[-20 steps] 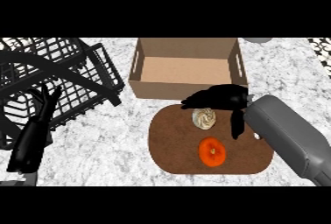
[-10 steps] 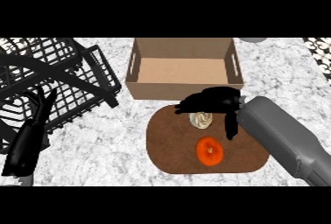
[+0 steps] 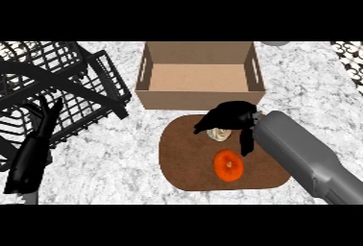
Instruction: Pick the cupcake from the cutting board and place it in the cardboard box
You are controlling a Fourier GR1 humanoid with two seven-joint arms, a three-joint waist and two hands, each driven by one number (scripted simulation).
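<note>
Brown wood: the cutting board (image 3: 188, 163) lies on the mottled grey-white counter (image 3: 113, 158), its far edge just beside the front wall of the cardboard box (image 3: 199, 100). Box open at the top, tan floor showing, slot handles in the side walls.

Right hand (image 3: 233, 116), black, comes in over the board's far right part on a grey forearm (image 3: 305, 156) running from the lower right. Fingers curled downward over the cupcake (image 3: 219, 134); the hand is above it and hides its upper part. Only a pale, cream-coloured lower portion shows beneath the palm. One fingertip reaches left of the cupcake, near the board's surface; the thumb (image 3: 247, 141) hangs down on the right side. Fingers still open above the cupcake, not yet closed round it. It still sits on the board.

Cupcake position: far part of the cutting board, close to the box's front wall, outside the box.

Orange round item (image 3: 228, 165) with a darker centre lies on the board, nearer than the cupcake, apart from the hand.

Left hand (image 3: 39, 139), black, at the left edge, fingers straight and pointing up, resting in front of a black wire rack (image 3: 56, 86). It holds nothing.
</note>
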